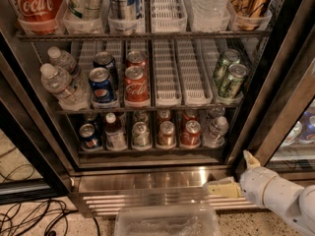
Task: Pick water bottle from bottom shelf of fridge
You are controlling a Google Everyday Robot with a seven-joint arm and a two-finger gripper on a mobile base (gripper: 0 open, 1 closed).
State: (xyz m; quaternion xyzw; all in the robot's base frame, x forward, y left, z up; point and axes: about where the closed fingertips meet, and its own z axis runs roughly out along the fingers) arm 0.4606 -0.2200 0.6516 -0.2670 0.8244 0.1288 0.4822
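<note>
The fridge (pixel 147 181) stands open in front of me, its steel base at the bottom. On the bottom shelf (pixel 152 152) the small clear water bottle (pixel 216 130) with a white cap stands at the far right, with another like it partly hidden behind. To its left stand a red can (pixel 190 133), several more cans, and a white-capped bottle with dark drink (pixel 114 132). My gripper (pixel 235 174) is low at the right, in front of the steel base, below and right of the water bottle. It is open and empty.
The middle shelf holds bigger water bottles (pixel 59 85) at left, Pepsi (pixel 102 85) and Coke cans (pixel 135 84), and green cans (pixel 230 77) at right. The black door frame (pixel 285 97) rises beside my arm. A clear plastic bin (pixel 167 222) and cables (pixel 29 215) lie on the floor.
</note>
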